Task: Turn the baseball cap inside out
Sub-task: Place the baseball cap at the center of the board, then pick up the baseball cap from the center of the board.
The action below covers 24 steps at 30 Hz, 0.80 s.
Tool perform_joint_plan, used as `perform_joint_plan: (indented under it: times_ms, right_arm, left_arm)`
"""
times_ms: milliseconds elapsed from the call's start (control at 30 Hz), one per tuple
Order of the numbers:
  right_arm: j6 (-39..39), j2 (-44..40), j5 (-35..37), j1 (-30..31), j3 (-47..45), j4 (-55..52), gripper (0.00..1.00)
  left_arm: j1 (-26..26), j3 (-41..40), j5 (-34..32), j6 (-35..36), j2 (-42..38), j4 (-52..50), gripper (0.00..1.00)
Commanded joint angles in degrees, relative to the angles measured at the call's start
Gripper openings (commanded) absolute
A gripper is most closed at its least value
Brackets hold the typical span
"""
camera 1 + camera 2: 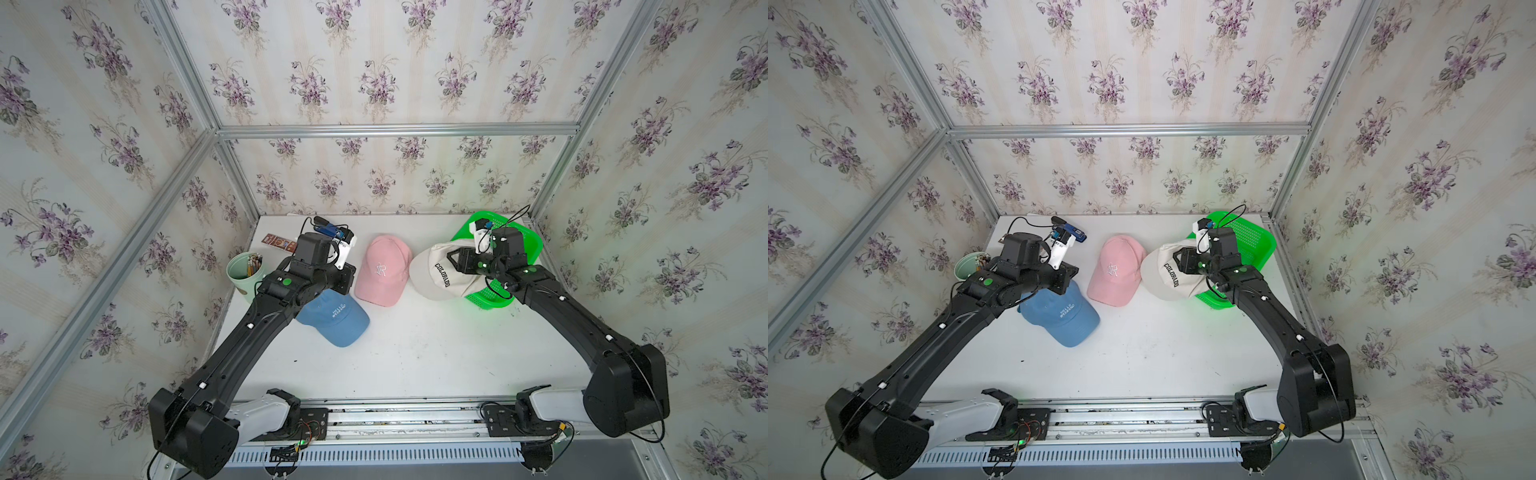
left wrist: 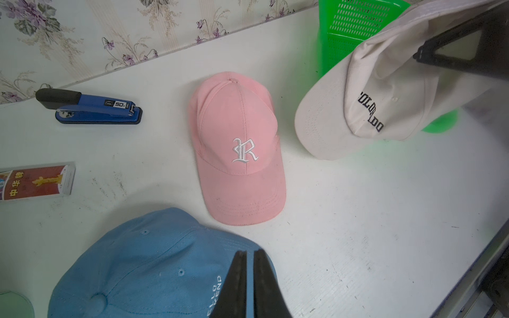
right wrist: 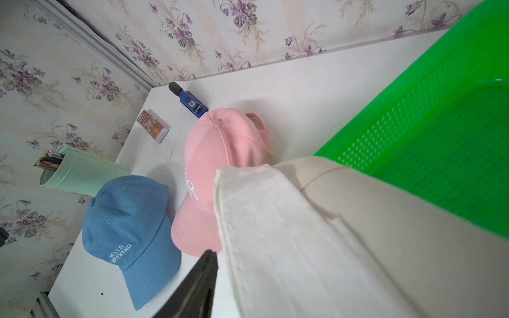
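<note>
Half the right tool (image 1: 460, 261) is hidden under the cream cap (image 1: 432, 279).

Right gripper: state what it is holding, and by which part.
The right gripper holds the cream COLORADO baseball cap at the back of its crown.

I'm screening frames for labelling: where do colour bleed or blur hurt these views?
Left wrist view: the green basket is oversaturated and spills a green halo onto the table; right wrist view: the white cap near the lens is soft, the pink cap sharp; both top views: even light, faint shadows.
</note>
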Motion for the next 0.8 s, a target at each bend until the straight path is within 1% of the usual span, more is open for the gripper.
perform_joint_plan:
  times_ms: [0, 100, 133, 200, 233, 300, 333, 400, 433, 467, 500, 533, 567, 633, 667, 700, 767]
  right_arm:
    - [-0.6, -0.6, -5.02, -0.85, 0.81, 2.17, 0.55]
    - [0.84, 0.11, -11.07, -1.38, 1.08, 3.66, 0.59]
    - [1.08, 1.19, -13.05, -1.33, 1.51, 3.51, 0.59]
    - [1.35, 3.7, -13.76, -1.03, 1.94, 2.58, 0.59]
    - [1.34, 4.53, -14.11, -0.94, 1.68, 2.65, 0.65]
    - [2.95, 5.36, -17.24, -0.94, 0.2, 5.11, 0.65]
    - [3.85, 5.6, -19.66, -0.85, -0.09, 6.31, 0.63]
    - [5.83, 5.88, -23.7, -0.72, -0.2, 8.4, 0.55]
    - [6.65, 5.85, -24.79, -0.59, -0.05, 9.22, 0.49]
    - [6.84, 5.89, -25.57, -0.42, 0.45, 9.03, 0.46]
    - [6.4, 5.97, -25.65, -0.25, 1.33, 7.68, 0.45]
    - [6.19, 5.99, -25.94, 0.01, 2.43, 6.47, 0.46]
    - [6.76, 5.55, -26.95, 0.12, 3.02, 6.36, 0.49]
    - [10.34, 3.28, -30.32, 0.05, 2.04, 10.57, 0.58]
    - [11.7, 1.63, -30.24, 0.04, 1.51, 12.1, 0.61]
    - [11.7, 0.57, -28.89, 0.03, 1.71, 11.65, 0.62]
    - [9.21, -1.06, -22.66, -0.14, 3.09, 7.37, 0.63]
  left_arm:
    - [0.47, 0.5, 0.53, 0.7, 0.21, 0.18, 0.12]
    - [0.47, 0.37, 1.36, 0.94, 0.74, 0.22, 0.12]
    - [0.47, 0.11, 1.51, 0.78, 0.89, 0.73, 0.12]
    - [0.47, 0.18, 1.11, 0.71, 1.6, 1.44, 0.12]
    - [0.39, 0.5, 0.99, 0.89, 2.11, 1.49, 0.12]
    - [0.11, 1.45, 1.85, 1.76, 3.35, 1.11, 0.12]
    - [-0.43, 2.01, 1.8, 1.79, 4.05, 1.0, 0.12]
    - [-1.71, 2.47, 1.6, 1.83, 5.45, 1.83, 0.13]
    - [-2.4, 2.47, 1.63, 1.89, 6.11, 2.95, 0.14]
    - [-2.96, 2.21, 1.61, 1.54, 6.9, 4.21, 0.17]
    - [-3.33, 2.21, 1.52, 1.18, 7.54, 5.38, 0.18]
    - [-3.7, 2.42, 1.27, 0.64, 8.46, 6.34, 0.19]
    - [-4.07, 2.62, 0.85, 0.08, 9.29, 7.19, 0.21]
    - [-5.17, 3.94, -0.66, -0.43, 10.91, 7.6, 0.21]
    - [-6.02, 5.03, -1.17, -0.06, 11.55, 7.18, 0.22]
    - [-6.94, 5.96, -1.83, 0.45, 12.87, 6.98, 0.23]
    - [-9.47, 7.19, -3.5, 1.74, 14.26, 7.26, 0.27]
